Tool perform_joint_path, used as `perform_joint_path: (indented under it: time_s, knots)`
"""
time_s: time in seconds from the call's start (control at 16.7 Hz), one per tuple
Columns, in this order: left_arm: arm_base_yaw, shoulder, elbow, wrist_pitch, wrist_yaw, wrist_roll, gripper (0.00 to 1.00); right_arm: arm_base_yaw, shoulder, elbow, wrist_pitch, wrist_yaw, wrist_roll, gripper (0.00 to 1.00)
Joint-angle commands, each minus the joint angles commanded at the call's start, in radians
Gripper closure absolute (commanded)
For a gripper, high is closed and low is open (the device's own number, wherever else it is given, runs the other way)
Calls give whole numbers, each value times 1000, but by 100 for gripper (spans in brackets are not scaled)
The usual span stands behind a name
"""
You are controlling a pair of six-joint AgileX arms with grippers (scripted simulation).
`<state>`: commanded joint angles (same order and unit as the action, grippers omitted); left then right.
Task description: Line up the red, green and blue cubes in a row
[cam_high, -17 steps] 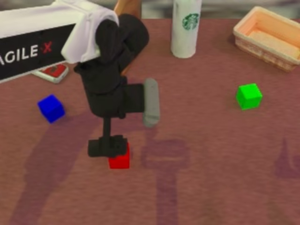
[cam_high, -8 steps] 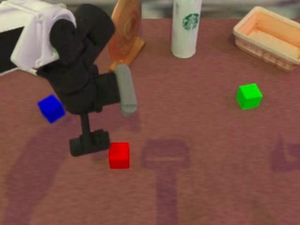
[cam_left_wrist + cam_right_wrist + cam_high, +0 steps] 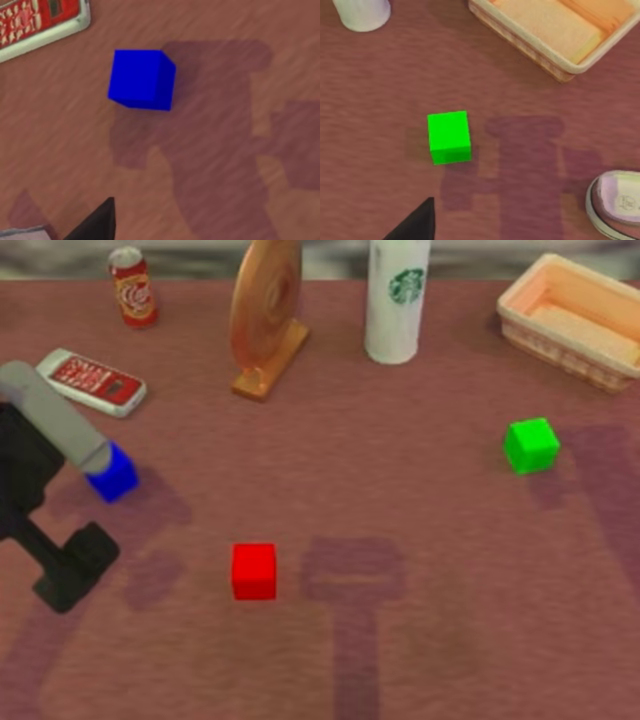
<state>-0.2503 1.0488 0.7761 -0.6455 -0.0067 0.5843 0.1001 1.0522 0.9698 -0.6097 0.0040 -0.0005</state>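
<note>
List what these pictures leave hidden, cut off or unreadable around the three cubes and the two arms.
- Small matte blue cube: in the top view the left arm's grey link covers its upper left corner.
- Left gripper: whether the jaws are open or shut is unreadable in the top view; the left wrist view shows only a dark tip at the picture's edge.
- Right gripper: outside the top view; only its shadow falls near the small matte green cube.
- Woven basket: cut by the top view's edge.

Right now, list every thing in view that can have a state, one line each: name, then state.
red cube: flat on the table, free, nothing touching it.
blue cube: on the table, free, partly under the left arm.
green cube: on the table, free, apart from the others.
left pincer: at the table's left edge, holding nothing.
soda can: upright.
white cup: upright.
basket: upright.
</note>
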Motion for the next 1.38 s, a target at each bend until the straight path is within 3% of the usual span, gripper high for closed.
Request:
perform_joint_path:
  time_s: [0.42, 0.78, 1.02, 1.38]
  knots:
    - [177, -621, -483, 342, -8, -308, 0, 70, 808, 675, -435, 7, -4, 0]
    - [254, -955, -721, 574, 2, -519, 0, 112, 1231, 1091, -678, 4, -2, 0]
    - [270, -1046, -774, 643, 7, -582, 0, 124, 1350, 1213, -740, 1, -2, 0]
    - [270, -1049, -776, 645, 7, -584, 0, 119, 1354, 1212, -737, 1, -3, 0]
